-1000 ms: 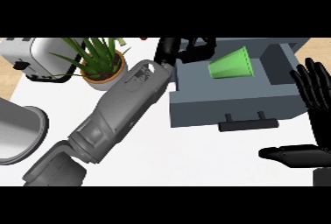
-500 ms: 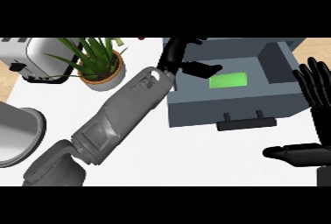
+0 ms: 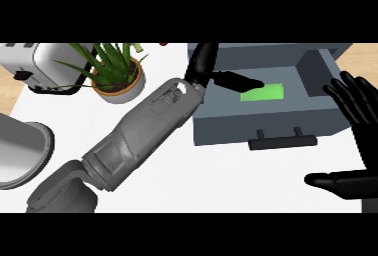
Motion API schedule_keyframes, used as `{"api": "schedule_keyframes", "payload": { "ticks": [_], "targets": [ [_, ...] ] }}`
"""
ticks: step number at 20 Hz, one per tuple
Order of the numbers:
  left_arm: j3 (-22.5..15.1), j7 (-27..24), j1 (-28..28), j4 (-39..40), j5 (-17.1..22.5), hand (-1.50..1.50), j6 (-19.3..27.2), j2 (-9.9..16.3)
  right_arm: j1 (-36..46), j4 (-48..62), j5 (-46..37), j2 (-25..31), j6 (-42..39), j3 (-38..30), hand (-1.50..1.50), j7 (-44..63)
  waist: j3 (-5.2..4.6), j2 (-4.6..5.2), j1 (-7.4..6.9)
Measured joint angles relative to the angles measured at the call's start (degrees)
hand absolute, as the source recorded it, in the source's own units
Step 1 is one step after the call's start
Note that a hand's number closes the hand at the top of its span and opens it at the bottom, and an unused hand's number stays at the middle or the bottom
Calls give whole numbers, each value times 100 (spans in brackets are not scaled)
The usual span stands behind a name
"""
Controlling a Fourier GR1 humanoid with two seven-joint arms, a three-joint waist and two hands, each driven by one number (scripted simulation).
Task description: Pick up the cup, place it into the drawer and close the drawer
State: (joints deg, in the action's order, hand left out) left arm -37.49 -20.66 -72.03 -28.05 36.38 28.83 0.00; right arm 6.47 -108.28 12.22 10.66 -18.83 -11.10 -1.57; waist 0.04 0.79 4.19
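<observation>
The green cup (image 3: 264, 93) lies on its side on the floor of the open grey drawer (image 3: 258, 119). My left hand (image 3: 214, 70) hangs over the drawer's left part, thumb pointing right just above the cup and not touching it; its fingers run up out of view and look straight. The left forearm (image 3: 144, 135) slants across the white counter. My right hand (image 3: 356, 145) rests open at the right edge, fingers up, beside the drawer's right wall. The drawer's black handle (image 3: 282, 142) faces me.
A potted plant (image 3: 114, 75) stands left of the drawer, close to my left forearm. A toaster (image 3: 40, 65) sits at the back left. A grey round pot (image 3: 18, 150) is at the left edge.
The cup, held above the drawer a second ago, now lies flat inside it. My left hand has let go and moved slightly down and right. The right hand has moved a little.
</observation>
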Motion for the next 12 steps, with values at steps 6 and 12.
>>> {"api": "schedule_keyframes", "payload": {
  "ticks": [6, 12],
  "targets": [
    [355, -268, -96, -69, 164, -150, -66, 17, -231, -439, 68, 293, -378, 62, 150, 134, -3, -45, -179],
    [686, -50, -46, -446, 207, -150, -123, 230, -453, -717, -436, 679, -687, 218, 150, 266, -5, -87, -356]
  ]
}}
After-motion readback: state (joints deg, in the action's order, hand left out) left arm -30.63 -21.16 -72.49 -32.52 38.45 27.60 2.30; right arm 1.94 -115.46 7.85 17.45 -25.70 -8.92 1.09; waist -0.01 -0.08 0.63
